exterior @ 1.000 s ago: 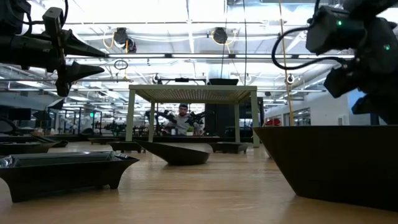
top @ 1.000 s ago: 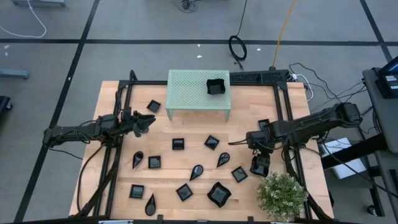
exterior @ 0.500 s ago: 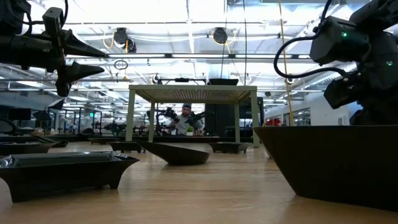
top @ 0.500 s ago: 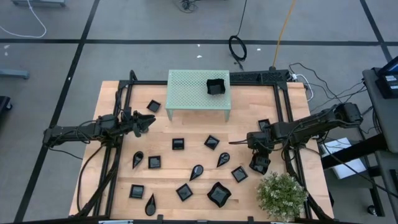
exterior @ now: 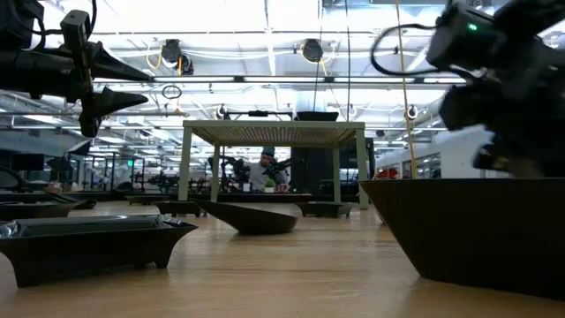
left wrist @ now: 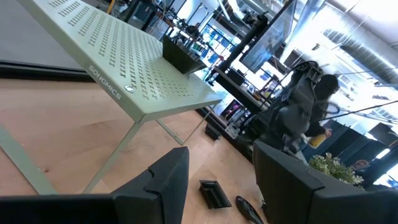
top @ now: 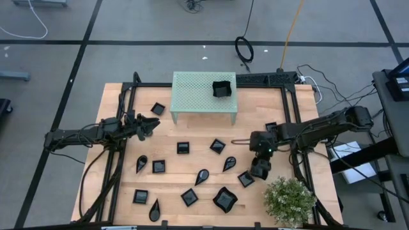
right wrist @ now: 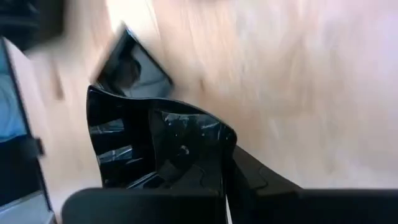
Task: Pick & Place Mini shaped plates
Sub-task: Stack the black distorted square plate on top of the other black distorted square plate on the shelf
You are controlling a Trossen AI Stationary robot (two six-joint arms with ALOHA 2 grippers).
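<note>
Near edge of the light wooden table (top: 121,96): a leafy green potted plant (top: 289,200) at the right corner, then a row of small glossy black mini plates, the wavy-edged one (top: 224,200) biggest, a square one (top: 140,196) and a teardrop one (top: 154,209) toward the left. Right gripper (top: 259,169) sits low just beside the plant, fingers pinched on a glossy black wavy-edged mini plate (right wrist: 155,146); right wrist view shows that plate up off the wood, a square plate (right wrist: 130,65) flat on the table beyond it. Mid-table, more squares and teardrops lie scattered, well apart. Left gripper (top: 152,126) hovers over the left half of the table, fingers spread, nothing between them. Toward the far edge, a pale green perforated metal stand (top: 203,91) with one black square dish (top: 221,88) on its top, right side. A lone square plate (top: 158,109) lies just left of the stand. Low view: a person (exterior: 263,170) in the room behind.
</note>
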